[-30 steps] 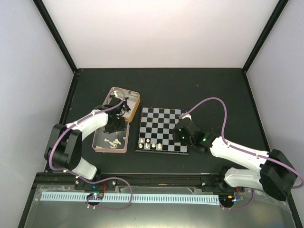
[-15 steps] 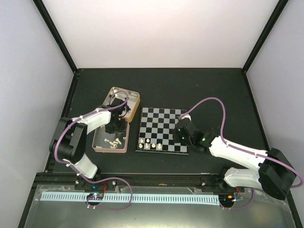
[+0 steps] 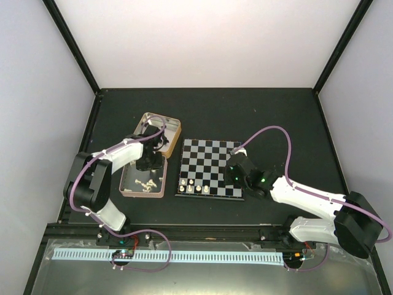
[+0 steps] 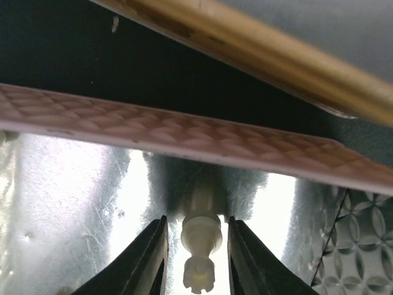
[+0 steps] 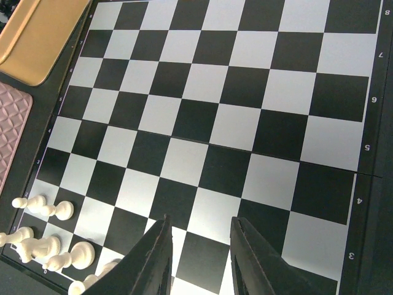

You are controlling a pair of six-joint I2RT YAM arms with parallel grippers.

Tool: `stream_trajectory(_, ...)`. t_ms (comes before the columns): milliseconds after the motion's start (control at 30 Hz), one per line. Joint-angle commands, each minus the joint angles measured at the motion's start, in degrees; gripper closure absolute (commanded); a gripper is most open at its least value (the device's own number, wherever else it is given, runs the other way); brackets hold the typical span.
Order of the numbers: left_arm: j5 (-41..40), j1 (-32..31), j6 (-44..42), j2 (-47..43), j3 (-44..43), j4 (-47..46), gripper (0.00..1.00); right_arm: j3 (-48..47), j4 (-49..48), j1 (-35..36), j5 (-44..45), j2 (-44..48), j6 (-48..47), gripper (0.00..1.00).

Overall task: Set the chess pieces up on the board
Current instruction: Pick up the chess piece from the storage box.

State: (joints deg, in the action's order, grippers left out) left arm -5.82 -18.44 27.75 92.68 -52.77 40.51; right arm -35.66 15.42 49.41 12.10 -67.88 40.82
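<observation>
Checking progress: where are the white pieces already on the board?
Top view: the white pieces cluster at the board's near-left corner, next to the pink tin.

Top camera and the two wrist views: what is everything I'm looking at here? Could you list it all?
board: one, light grey and black squares, mid-table.
cream pieces on the board: several, cream-white, near-left corner.
pink tin: one, left of the board.
cream pieces in the tin: several, loose in the pink tin.
tan tin: one, behind the pink tin.
black pieces: count unclear, apparently in the tan tin.
table: one, black.
cables: two, purple, one per arm.
left gripper: black fingers flanking one cream piece; grip unclear.
right gripper: black fingers apart, empty, over the board.
</observation>
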Motion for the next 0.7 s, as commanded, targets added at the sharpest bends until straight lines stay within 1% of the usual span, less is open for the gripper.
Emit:
stream_trajectory(0,-1.9,0.2,-0.6,-1.4,-2.7,1.1,0.70,-1.3,-0.6,-0.2,1.6,-0.2,-0.4,0.73)
stream_trajectory(67,-1.9,0.2,-0.7,-1.2,-2.6,1.0,0.72,-1.2,-0.7,-0.2,1.7,-0.2,-0.4,0.73)
stream_trajectory(200,-2.0,0.2,-0.5,-0.9,-2.3,1.0,0.83,-1.1,-0.7,-0.2,1.7,-0.2,-0.3,0.73)
stream_trajectory(467,-2.2,0.1,-0.4,-2.0,-2.0,1.2,0.96,-1.0,-0.5,-0.2,1.8,0.1,0.0,0.73)
stream_trajectory(667,-0.5,-2.1,-0.3,-6.6,-2.6,1.3,0.98,-0.3,-0.1,-0.1,2.9,2.4,0.6,0.73)
